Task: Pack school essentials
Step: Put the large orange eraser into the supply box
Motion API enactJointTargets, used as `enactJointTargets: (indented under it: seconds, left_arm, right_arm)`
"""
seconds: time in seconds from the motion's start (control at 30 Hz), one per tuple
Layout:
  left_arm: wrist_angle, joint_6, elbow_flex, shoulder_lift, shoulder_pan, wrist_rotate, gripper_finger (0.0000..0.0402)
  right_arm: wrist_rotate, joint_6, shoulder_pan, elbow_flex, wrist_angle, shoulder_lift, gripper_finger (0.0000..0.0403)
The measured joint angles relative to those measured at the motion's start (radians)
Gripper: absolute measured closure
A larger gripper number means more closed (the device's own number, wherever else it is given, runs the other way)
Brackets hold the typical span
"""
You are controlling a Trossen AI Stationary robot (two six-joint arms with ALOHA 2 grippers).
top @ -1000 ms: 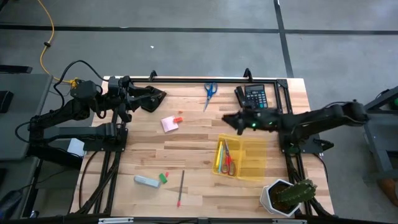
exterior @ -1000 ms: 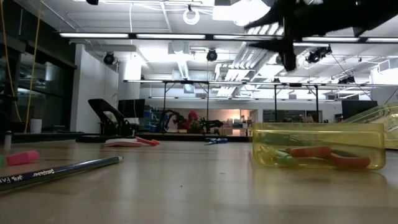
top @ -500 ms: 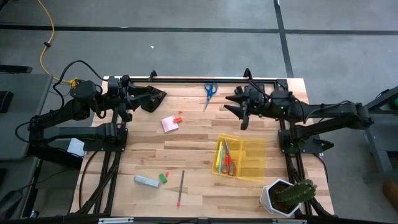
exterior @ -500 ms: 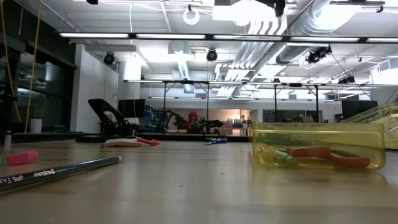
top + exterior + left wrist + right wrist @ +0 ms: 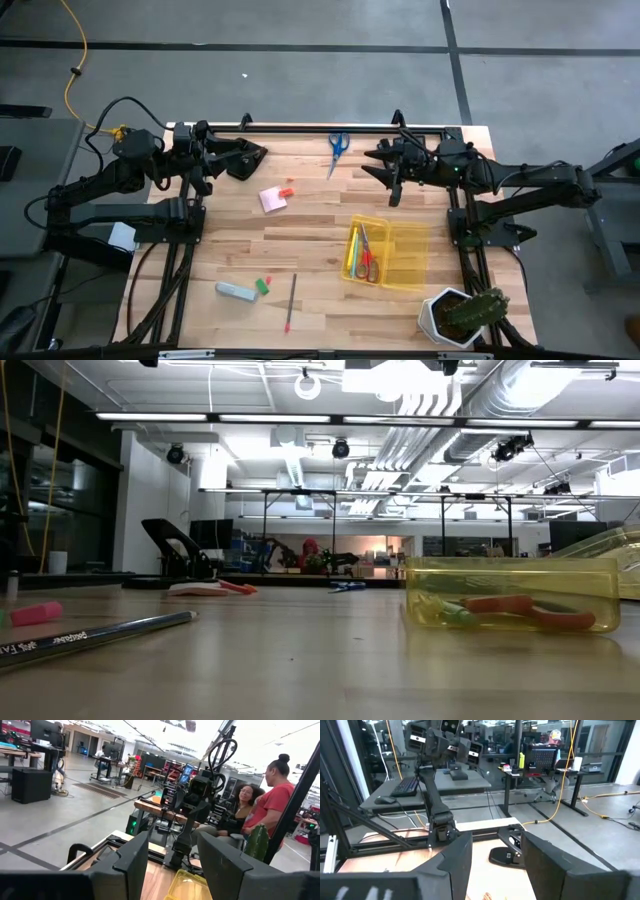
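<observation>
Right gripper [image 5: 378, 166] raised near blue-handled scissors [image 5: 338, 146], jaws apart, empty, at rest; left gripper [image 5: 250, 157] parked, jaws apart.

The yellow tray [image 5: 186, 889] is cut off by the left wrist view's edge — its contents hidden.

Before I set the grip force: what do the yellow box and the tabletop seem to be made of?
The yellow box looks like thin, glossy, see-through plastic: the scissors inside show through its wall in the low view. The tabletop looks like pale wood in glued strips with a smooth, slightly shiny finish; plank seams and grain show from above. It could be laminate.
</observation>
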Motion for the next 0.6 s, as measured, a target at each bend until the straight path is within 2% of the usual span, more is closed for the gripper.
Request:
enactJointTargets:
  seconds: [0.17,0.33,0.47,0.6]
  left_arm:
    - [-0.002,0.001,0.000,0.003,0.000,-0.008,0.0243]
    - [-0.016,-0.057,0.000,0.051,0.000,-0.094,0.0243]
    - [-0.070,-0.127,0.000,0.176,0.000,-0.142,0.0243]
    - [-0.144,-0.200,0.000,0.366,0.021,-0.138,0.0243]
  right_arm:
    - [0.000,0.000,0.000,0.000,0.000,0.000,0.0243]
    - [0.000,0.000,0.000,0.000,0.000,0.000,0.0243]
    - [0.000,0.015,0.000,-0.001,-0.010,0.000,0.0243]
    - [0.000,0.054,0.000,-0.001,-0.027,0.000,0.0243]
